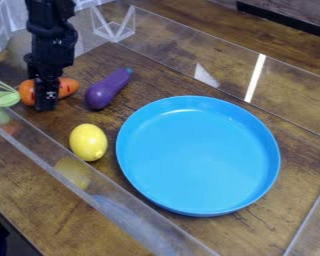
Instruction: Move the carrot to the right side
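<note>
My claw [48, 93] points straight down at about nine o'clock on the wooden table [163, 60], and its jaws have pinched in on the carrot [43, 92], which sits right under me with its orange body showing on either side of my fingers and its pale green top [7, 99] sticking out toward nine o'clock. I judge the grip is made but not yet proven, so the step in hand is the lift. I should rise straight up first, slowly enough to feel whether the carrot comes with me, because its rounded, grooved body could pivot or slip between narrow fingers. The eggplant [105, 88] lies just beside me toward three o'clock, tilted, so I want clearance before travelling that way. The lemon [88, 141] sits toward five o'clock and the blue plate [163, 175] fills the middle toward four o'clock; I would carry above both, then set the carrot down on bare wood at the far three o'clock side.
</note>
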